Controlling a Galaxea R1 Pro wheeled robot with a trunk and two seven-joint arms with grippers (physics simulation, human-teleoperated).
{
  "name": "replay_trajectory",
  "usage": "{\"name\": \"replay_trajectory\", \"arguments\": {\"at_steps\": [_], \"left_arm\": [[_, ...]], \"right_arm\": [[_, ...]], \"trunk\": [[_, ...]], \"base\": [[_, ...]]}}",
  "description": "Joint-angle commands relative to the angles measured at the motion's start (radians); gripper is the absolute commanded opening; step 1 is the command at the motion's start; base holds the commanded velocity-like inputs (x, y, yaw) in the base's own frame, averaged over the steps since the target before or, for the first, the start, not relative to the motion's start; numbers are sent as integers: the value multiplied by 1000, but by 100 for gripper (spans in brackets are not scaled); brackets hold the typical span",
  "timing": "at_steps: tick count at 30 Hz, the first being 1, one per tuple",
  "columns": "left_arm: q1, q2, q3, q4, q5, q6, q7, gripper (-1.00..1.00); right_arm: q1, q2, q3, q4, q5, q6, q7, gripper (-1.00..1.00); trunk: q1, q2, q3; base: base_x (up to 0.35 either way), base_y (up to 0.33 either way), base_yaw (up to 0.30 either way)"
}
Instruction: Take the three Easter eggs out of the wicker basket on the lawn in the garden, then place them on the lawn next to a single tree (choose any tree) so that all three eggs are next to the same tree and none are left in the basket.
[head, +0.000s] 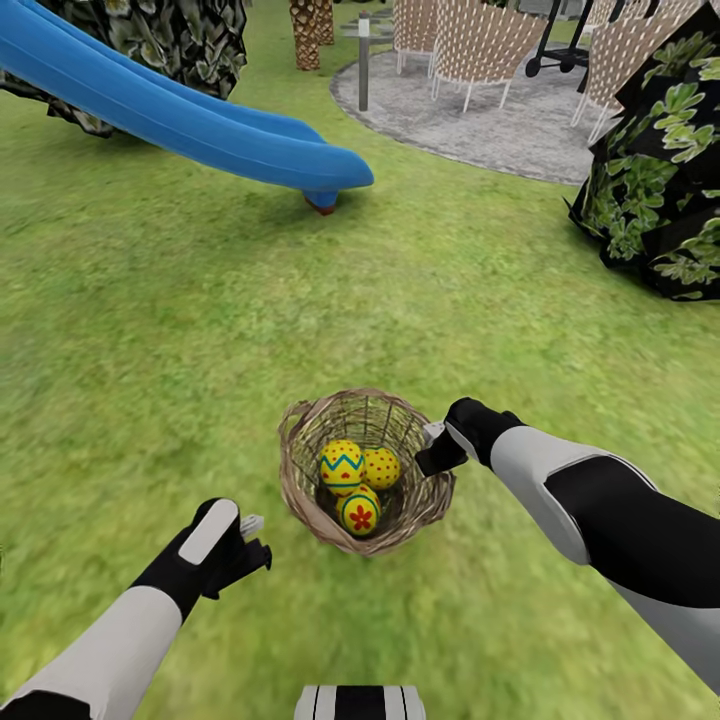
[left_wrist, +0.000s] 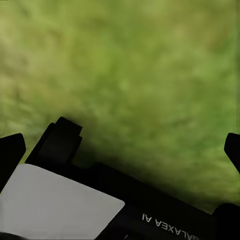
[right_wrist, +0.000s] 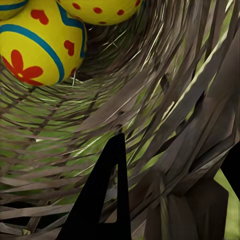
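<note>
Head view: three Easter eggs (head: 359, 482) are seen inside the wicker basket (head: 300, 470) on the lawn (head: 150, 330). The right hand (head: 437, 448), spread, is held at its rim; the left hand (head: 252, 540) is spread over grass.

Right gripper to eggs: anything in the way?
Only the basket itself. The right gripper sits at its rim, and in the right wrist view one fingertip overlaps the woven wall, with the eggs beyond inside. From above, nothing covers them.
</note>
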Motion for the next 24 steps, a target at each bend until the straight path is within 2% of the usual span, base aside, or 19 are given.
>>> {"name": "replay_trajectory", "arguments": {"at_steps": [1,13,17,24], "left_arm": [[1,1,-8,-1,10,0,9,100],[14,12,-11,-2,10,0,6,100],[34,22,-11,-3,7,0,-56,100],[64,29,-12,-3,7,-14,-63,100]], "right_arm": [[-1,0,1,2,0,0,11,-100],[-1,-1,-1,1,0,1,9,-100],[-1,0,1,-1,0,3,6,-100],[-2,-4,-3,-6,-3,7,9,-100]], "trunk": [[-4,7,3],[-50,91,40],[-65,119,53],[-92,168,75]], "base": [[0,0,0],[0,0,0],[0,0,0],[0,0,0]]}}
